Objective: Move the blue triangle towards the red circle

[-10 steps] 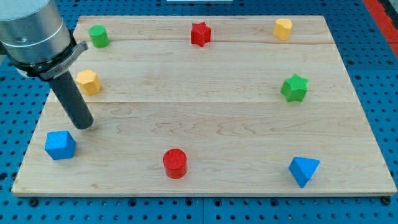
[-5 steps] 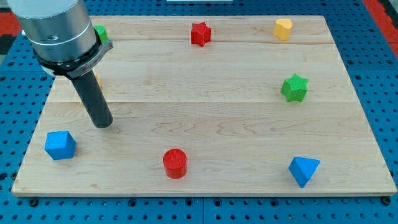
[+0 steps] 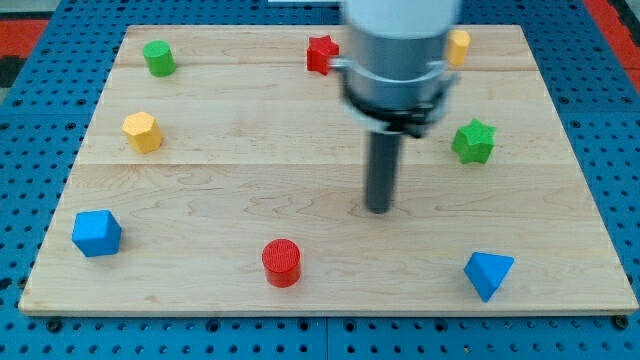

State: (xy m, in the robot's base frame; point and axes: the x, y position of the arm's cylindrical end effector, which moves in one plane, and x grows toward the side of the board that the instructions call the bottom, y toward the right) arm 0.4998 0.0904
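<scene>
The blue triangle (image 3: 488, 274) lies near the board's bottom right corner. The red circle (image 3: 282, 262) stands at the bottom middle, well to the left of the triangle. My tip (image 3: 378, 208) rests on the board between them and above both, about a hand's width up and left of the blue triangle and up and right of the red circle. It touches no block.
A blue cube (image 3: 96, 233) sits at the bottom left, a yellow hexagon (image 3: 142, 131) at the left, a green cylinder (image 3: 158, 58) top left. A red star (image 3: 320, 53) and a yellow block (image 3: 459, 46) flank the arm at the top. A green star (image 3: 474, 141) is at the right.
My tip has swept fast from the board's left side, near the blue cube, to the middle right. No block has moved.
</scene>
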